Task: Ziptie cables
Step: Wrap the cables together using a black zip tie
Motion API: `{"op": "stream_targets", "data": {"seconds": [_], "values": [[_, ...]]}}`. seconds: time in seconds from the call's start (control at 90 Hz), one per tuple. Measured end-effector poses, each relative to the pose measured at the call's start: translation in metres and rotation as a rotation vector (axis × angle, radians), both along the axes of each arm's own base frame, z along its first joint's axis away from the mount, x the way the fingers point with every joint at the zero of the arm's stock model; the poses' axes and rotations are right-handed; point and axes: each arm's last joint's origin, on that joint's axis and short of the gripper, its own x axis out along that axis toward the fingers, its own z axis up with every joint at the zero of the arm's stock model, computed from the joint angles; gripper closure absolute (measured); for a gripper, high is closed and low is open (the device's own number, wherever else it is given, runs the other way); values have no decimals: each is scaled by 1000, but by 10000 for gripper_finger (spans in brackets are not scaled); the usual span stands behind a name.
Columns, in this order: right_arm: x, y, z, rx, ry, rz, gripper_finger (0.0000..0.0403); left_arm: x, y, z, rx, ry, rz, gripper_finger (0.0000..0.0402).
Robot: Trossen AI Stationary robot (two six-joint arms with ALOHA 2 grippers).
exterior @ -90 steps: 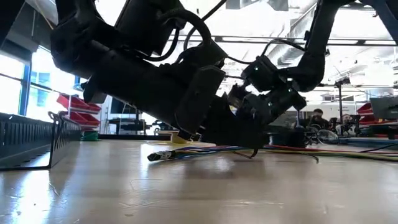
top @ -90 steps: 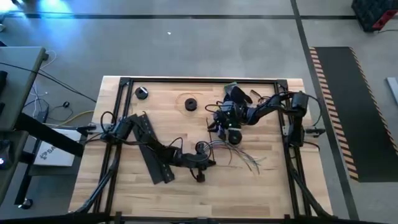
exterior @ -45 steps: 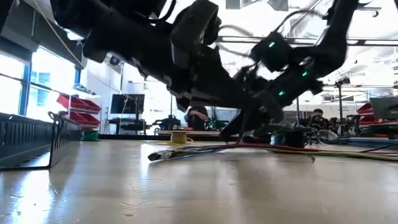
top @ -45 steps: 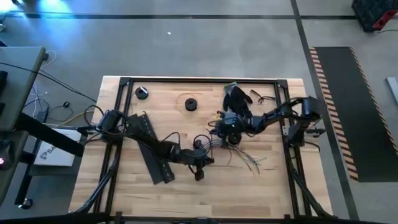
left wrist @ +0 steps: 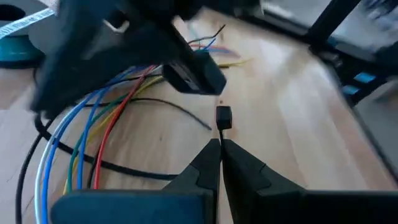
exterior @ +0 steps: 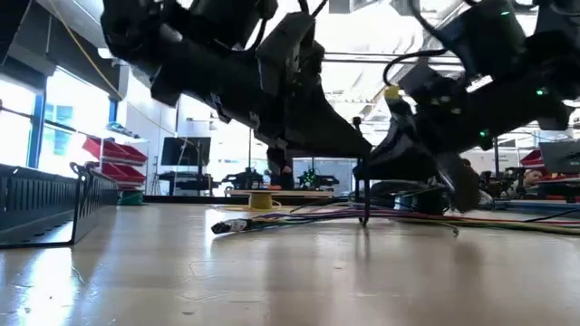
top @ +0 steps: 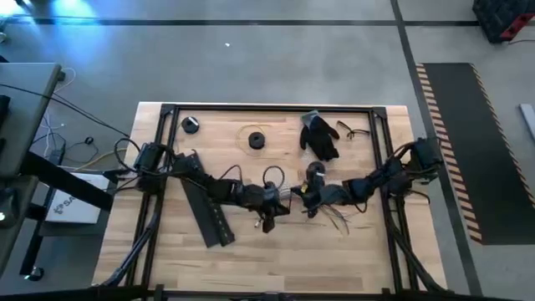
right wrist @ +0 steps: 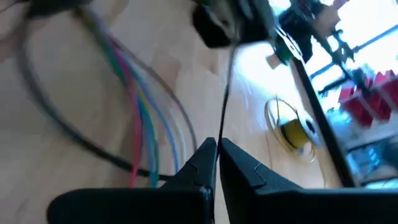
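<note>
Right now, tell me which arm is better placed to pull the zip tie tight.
Probably the right. The right gripper is shut on a thin black strap running on from its tips beside the cables. The left gripper, also shut, points at the small black head, better suited to bracing.
</note>
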Motion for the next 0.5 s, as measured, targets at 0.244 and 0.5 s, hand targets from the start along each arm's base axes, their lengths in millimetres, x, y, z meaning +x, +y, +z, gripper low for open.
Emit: {"op": "stream_targets", "data": {"seconds": [0.244,0.5], "values": [[12,-4,2,-99,2,-55,403,-7,21,-3,-144,-69,-18,401],[25,-2,7,-141,9,-44,403,-7,24,-4,-161,-57,-31,401]]}}
